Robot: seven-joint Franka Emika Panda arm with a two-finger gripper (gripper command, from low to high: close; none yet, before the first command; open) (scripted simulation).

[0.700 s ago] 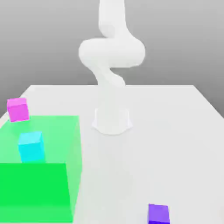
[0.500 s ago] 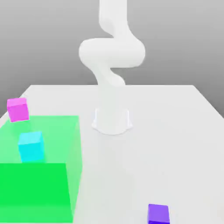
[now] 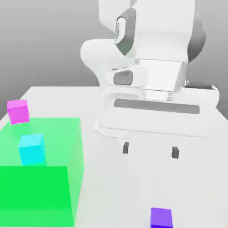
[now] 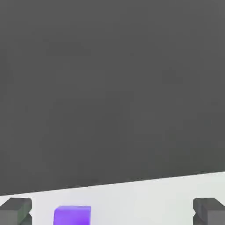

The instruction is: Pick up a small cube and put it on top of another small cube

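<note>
Bare table (image 3: 196, 187) round violet cube (image 3: 160, 217); green block (image 3: 38, 196) well apart.

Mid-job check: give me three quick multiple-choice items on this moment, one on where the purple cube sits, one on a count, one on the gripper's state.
1. Where is the purple cube?
A. on the green block
B. on the table, near the exterior view's bottom edge
C. between the fingers, lifted

2. How many small cubes are in the exterior view?
A. three
B. two
C. five

3. How is the gripper?
A. shut on the cyan cube
B. shut, empty
C. open, holding nothing

Answers:
1 B, it rests on the white table, below the gripper.
2 A, purple, cyan cube and pink cube.
3 C, the fingers stand wide apart with nothing between.
</note>
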